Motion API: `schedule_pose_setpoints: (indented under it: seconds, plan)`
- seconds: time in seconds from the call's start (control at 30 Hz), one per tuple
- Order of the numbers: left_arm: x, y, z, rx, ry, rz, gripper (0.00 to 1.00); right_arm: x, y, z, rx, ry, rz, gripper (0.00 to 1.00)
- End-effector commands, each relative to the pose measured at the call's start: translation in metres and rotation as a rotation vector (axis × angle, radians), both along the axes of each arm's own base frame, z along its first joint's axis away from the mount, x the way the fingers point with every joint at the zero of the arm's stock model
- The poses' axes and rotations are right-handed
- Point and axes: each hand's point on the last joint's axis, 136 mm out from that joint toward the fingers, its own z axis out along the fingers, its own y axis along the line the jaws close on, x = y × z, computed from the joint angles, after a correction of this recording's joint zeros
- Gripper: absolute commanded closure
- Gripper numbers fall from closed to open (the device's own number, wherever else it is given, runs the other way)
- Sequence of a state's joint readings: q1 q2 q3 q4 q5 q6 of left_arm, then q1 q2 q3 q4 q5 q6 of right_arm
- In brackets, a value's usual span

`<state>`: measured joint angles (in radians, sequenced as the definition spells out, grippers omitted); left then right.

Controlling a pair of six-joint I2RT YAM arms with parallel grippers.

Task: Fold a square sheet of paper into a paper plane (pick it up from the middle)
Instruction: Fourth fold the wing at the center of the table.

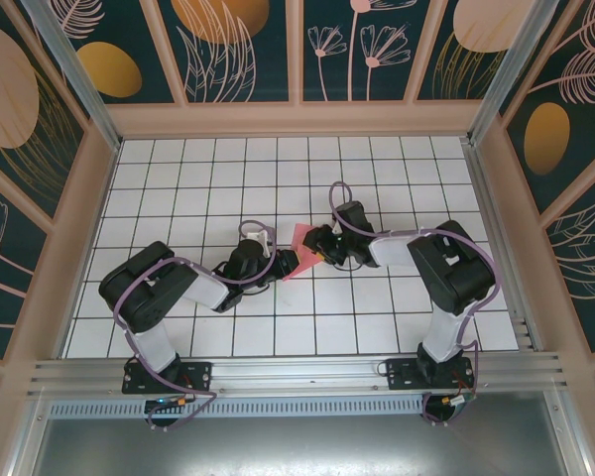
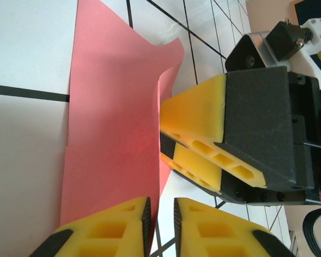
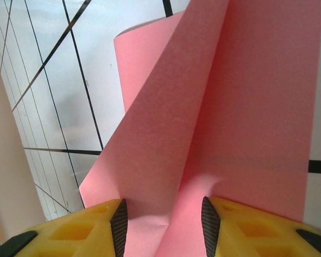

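The sheet of paper (image 1: 299, 241) lies at the middle of the table (image 1: 178, 198), about as far from the near edge as from the far one, and directly between the two grippers. It is partly folded: most of it lies flat on the tiles, while one side curls up off the surface.

The left gripper (image 2: 160, 206) sits low at the paper's near-left side. Its jaws are open only a crack. The paper's long edge runs down into that narrow gap, with pink on one side of it and bare tile on the other, and neither pad presses on the sheet.

The right gripper (image 3: 163, 206) meets the paper from the opposite side, its fingertips against the raised part. Its jaws are about half open, and a loose upright fold of the paper stands between the two pads, clear of the right-hand one. That fold is not pinched.
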<state>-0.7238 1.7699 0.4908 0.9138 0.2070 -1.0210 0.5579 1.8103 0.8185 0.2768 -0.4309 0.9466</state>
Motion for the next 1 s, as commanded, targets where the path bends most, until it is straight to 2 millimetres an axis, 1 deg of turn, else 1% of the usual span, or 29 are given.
schedule_pose_setpoints:
  seconds: [0.0, 0.1, 0.13, 0.3, 0.37, 0.5, 0.57, 0.63, 0.77, 0.83, 0.87, 0.9, 0.97]
  plan:
    - [0.003, 0.001, 0.008, 0.008, -0.027, -0.019, 0.74, 0.001, -0.005, -0.018, -0.080, 0.025, -0.001, 0.55]
    - [0.003, 0.010, 0.003, 0.049, -0.021, 0.001, 0.70, -0.001, -0.007, -0.027, -0.127, 0.045, -0.005, 0.54]
    - [0.006, 0.013, 0.014, 0.045, -0.043, 0.014, 0.69, -0.001, -0.008, -0.030, -0.144, 0.051, -0.009, 0.54]
    - [0.009, 0.031, 0.016, 0.113, -0.051, 0.058, 0.66, -0.003, -0.010, -0.044, -0.225, 0.084, -0.019, 0.52]
    - [0.009, 0.032, 0.022, 0.118, -0.066, 0.050, 0.65, -0.005, -0.012, -0.048, -0.256, 0.098, -0.027, 0.52]
    - [0.007, 0.025, 0.028, 0.120, -0.085, 0.001, 0.61, -0.007, -0.015, -0.054, -0.286, 0.118, -0.040, 0.50]
    - [0.009, 0.024, 0.024, 0.146, -0.078, -0.009, 0.58, -0.009, -0.016, -0.055, -0.286, 0.123, -0.042, 0.50]
    - [0.010, 0.021, 0.017, 0.179, -0.072, -0.031, 0.57, -0.009, -0.015, -0.055, -0.280, 0.125, -0.041, 0.50]
    - [0.011, 0.008, 0.010, 0.187, -0.074, -0.101, 0.57, -0.010, -0.014, -0.053, -0.269, 0.124, -0.038, 0.50]
    - [0.014, 0.007, 0.002, 0.214, -0.062, -0.109, 0.57, -0.010, -0.013, -0.052, -0.262, 0.121, -0.034, 0.50]
    - [0.016, 0.006, 0.002, 0.222, -0.064, -0.108, 0.57, -0.010, -0.013, -0.052, -0.260, 0.122, -0.034, 0.50]
    - [0.016, 0.008, -0.012, 0.249, -0.039, -0.109, 0.58, -0.010, -0.012, -0.052, -0.258, 0.121, -0.033, 0.50]
    - [0.017, 0.007, -0.017, 0.253, -0.032, -0.112, 0.59, -0.010, -0.011, -0.051, -0.254, 0.120, -0.031, 0.50]
